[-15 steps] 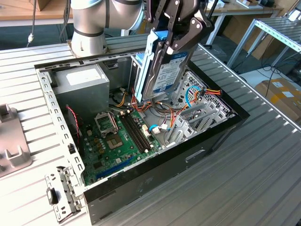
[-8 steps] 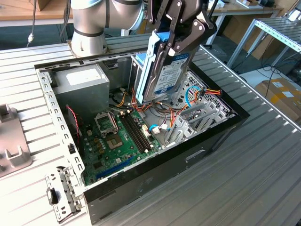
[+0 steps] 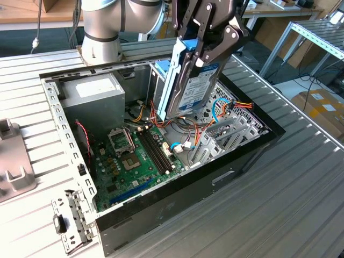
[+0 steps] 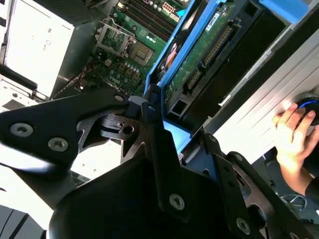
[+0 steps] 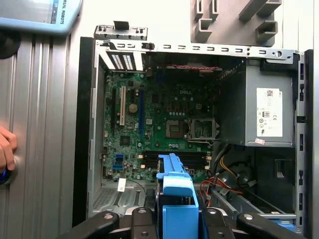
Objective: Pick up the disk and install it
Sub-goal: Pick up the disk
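Observation:
My gripper (image 3: 207,43) is shut on the disk (image 3: 196,88), a silver-grey drive with a white label clipped in a light-blue frame (image 3: 174,75). The disk hangs on edge, tilted, above the back part of the open computer case (image 3: 54,102), clear of the parts below. In the second wrist view the disk's green circuit board (image 4: 204,55) and blue frame (image 4: 169,55) reach out from the black fingers (image 4: 149,124). In the first wrist view the blue frame (image 5: 175,194) sticks out between the gripper's black links, over the motherboard (image 5: 159,124).
Inside the case lie the grey power supply box (image 3: 99,97), the green motherboard (image 3: 137,161) and loose coloured cables (image 3: 226,107). A grey fixture (image 3: 13,161) sits at the exterior view's left. A person's hand (image 4: 291,134) is on a round, blue-lit device beside the case.

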Available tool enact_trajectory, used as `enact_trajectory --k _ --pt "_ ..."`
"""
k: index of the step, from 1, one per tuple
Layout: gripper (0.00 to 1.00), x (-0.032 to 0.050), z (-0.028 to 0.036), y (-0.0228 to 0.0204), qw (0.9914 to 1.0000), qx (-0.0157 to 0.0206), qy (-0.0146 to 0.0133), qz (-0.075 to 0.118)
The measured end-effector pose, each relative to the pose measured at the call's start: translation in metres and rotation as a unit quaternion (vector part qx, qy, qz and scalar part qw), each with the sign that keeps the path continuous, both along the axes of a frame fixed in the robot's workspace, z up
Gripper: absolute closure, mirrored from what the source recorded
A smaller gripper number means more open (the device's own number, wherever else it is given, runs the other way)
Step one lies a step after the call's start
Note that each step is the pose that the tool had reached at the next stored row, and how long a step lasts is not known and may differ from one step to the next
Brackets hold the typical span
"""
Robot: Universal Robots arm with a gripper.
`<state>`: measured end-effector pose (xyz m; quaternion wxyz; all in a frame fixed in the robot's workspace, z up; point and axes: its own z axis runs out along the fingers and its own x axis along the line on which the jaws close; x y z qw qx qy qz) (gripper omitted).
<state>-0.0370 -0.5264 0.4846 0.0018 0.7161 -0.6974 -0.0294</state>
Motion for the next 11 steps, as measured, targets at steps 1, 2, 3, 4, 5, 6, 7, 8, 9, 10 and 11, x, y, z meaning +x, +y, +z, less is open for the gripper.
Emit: enact_trajectory --k 1,2,3,4,5,6,7,8,9,10,11 --pt "0.63 0.0001 0.0000 -0.0011 1.00000 0.0000 0.0000 0.000" --pt "0.63 0.0001 0.0000 -0.0021 1.00000 0.0000 0.0000 0.000" --pt "0.63 0.0002 -0.0001 -0.0027 1.00000 0.0001 0.0000 0.000" --pt "0.63 0.0003 0.0000 -0.0035 1.00000 0.0000 0.0000 0.000" --pt "0.63 0.0004 -0.0001 -0.0049 1.00000 0.0000 0.0000 0.000" --pt "0.63 0.0005 0.0000 -0.0059 1.00000 0.0000 0.0000 0.000" --pt "0.63 0.0005 -0.0001 -0.0068 1.00000 0.0000 0.0000 0.000" --pt "0.63 0.0007 -0.0001 -0.0079 1.00000 0.0000 0.0000 0.000" --pt "0.63 0.0008 -0.0001 -0.0088 1.00000 0.0000 0.0000 0.000" --pt "0.63 0.0009 -0.0002 -0.0100 1.00000 0.0000 0.0000 0.000" --pt "0.63 0.0011 -0.0001 -0.0111 1.00000 -0.0001 0.0000 0.000"
